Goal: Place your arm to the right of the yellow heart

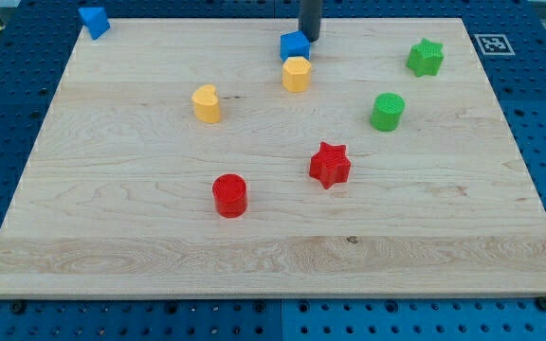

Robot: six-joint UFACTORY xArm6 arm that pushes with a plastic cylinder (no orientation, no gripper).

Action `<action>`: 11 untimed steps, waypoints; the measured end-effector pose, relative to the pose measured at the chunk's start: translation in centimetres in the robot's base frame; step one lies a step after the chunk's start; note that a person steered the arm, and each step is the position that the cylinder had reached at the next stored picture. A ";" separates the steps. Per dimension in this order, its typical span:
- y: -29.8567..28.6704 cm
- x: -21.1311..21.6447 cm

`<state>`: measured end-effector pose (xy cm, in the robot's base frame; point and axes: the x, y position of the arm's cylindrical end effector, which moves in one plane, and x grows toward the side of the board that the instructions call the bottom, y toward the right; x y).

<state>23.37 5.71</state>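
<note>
While the wooden board is lying flat under eight scattered blocks, my tip is resting near the view's top edge, touching or just beside the blue cube at its 2 o'clock. The rod carries no jaws, so there is nothing to open or close. The yellow heart is sitting well apart at the tip's 8 o'clock, its 3 o'clock side lying bare; the yellow hexagonal block is standing between, likely needing skirting.
</note>
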 end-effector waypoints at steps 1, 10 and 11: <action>1.2 0.0; -9.7 12.3; -11.2 12.8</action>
